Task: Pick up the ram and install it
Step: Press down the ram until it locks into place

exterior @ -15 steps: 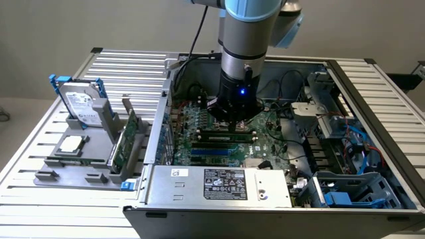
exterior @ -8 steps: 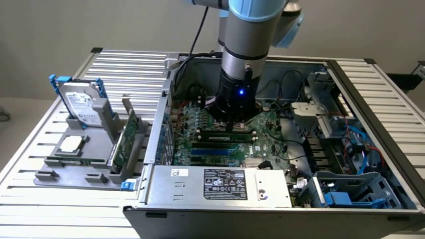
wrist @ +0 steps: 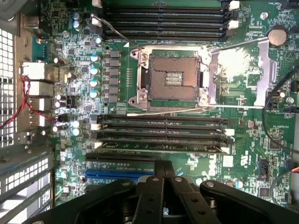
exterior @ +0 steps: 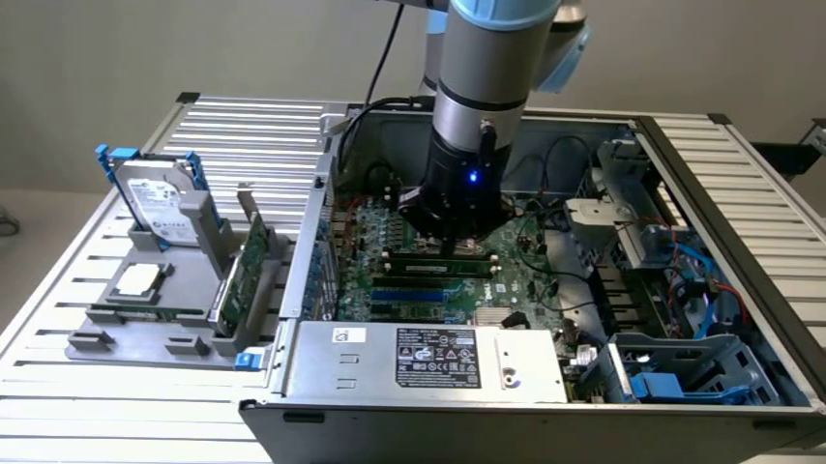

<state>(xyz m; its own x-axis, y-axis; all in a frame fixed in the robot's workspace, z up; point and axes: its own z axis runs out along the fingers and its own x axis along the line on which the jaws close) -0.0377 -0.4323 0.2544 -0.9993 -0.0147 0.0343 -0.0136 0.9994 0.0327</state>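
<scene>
Inside the open computer case, the gripper hangs low over the motherboard, its fingers pressed fully together with nothing between them. The ram lies in a black slot just beneath the fingertips, at about 6 o'clock from the empty processor socket (in the wrist view the stick looks seated along its length). The risk now is uneven seating: if one end sits proud or a latch stays unclipped, further downward pressure could flex the board or crack the stick, and a sideways drift would scrape the neighbouring slots
</scene>
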